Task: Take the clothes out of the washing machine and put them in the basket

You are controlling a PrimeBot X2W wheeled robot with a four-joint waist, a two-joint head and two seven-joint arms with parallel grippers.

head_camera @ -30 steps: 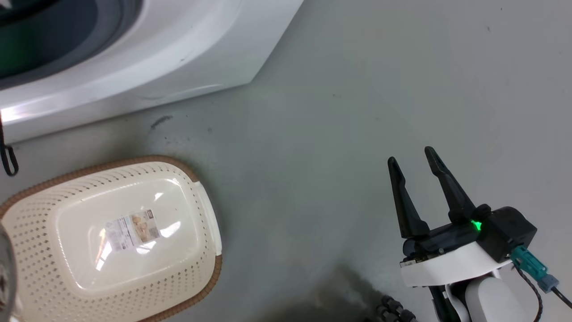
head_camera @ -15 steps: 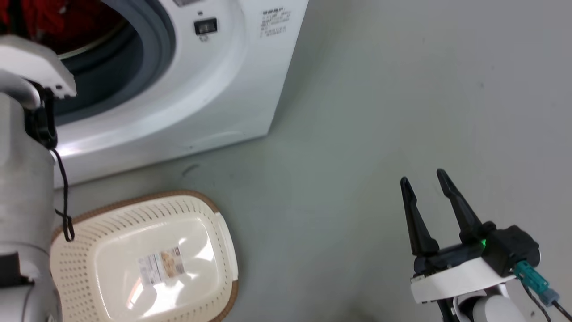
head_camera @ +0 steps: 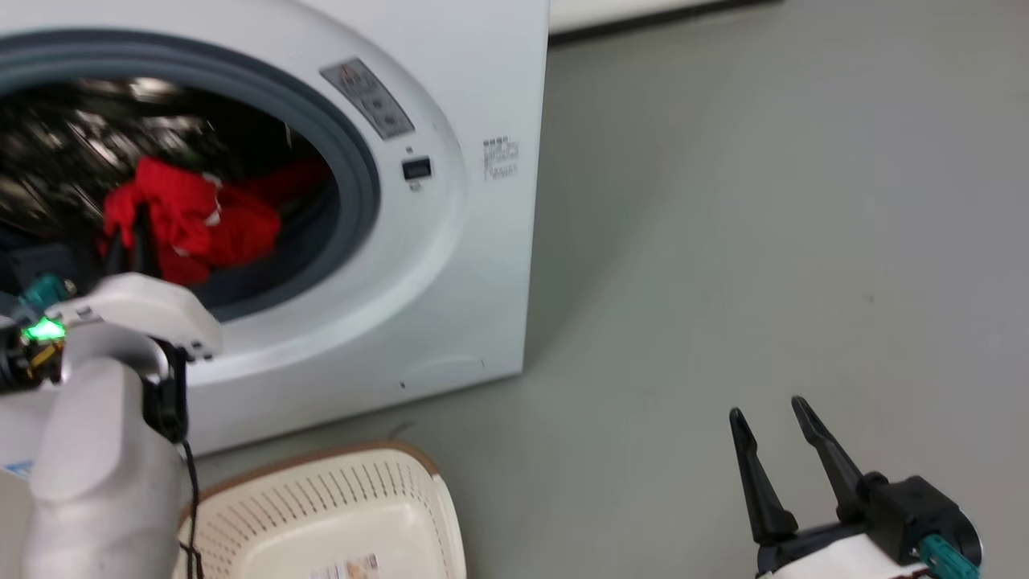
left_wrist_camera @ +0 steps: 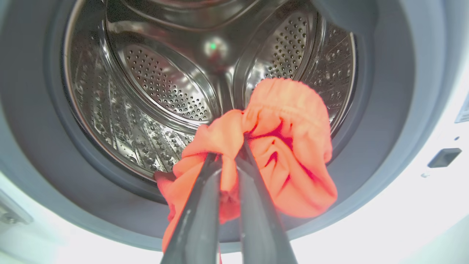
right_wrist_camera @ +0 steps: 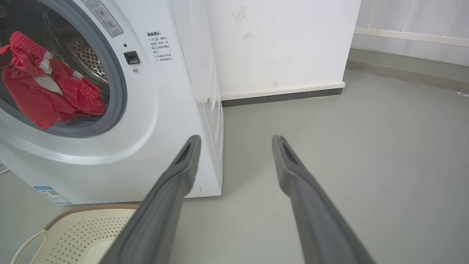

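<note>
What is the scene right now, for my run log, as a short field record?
left hand: shut on the clothes
clothes location: at the drum mouth of the washing machine, not yet in the basket
right hand: open, holding nothing, above the floor
basket: on the floor in front of the washing machine; no clothes in the part seen
</note>
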